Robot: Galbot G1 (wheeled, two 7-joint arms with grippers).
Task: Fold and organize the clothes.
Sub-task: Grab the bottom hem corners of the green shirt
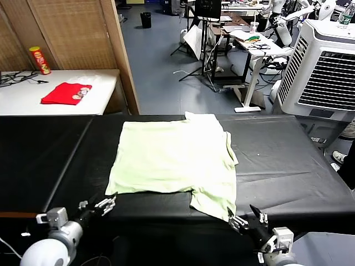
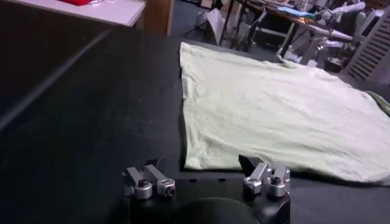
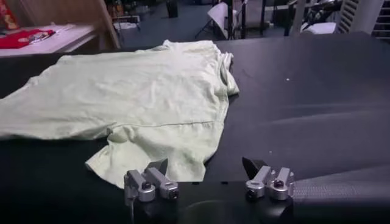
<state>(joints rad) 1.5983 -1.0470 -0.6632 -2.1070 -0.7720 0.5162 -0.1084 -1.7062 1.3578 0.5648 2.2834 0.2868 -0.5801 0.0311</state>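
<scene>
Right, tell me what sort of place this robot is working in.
Most likely a robotics lab or workshop. Behind the black-covered table with the pale green shirt stand camera tripods, cluttered white workbenches and a large grey-and-white air cooler on a bare grey floor.

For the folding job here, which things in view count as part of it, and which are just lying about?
Part of the job:
- light-green shirt, spread flat on the black table
- left hand, open, near edge
- right hand, open, near edge

Lying about:
- red folded garment on the white side table
- red can
- cooler unit
</scene>
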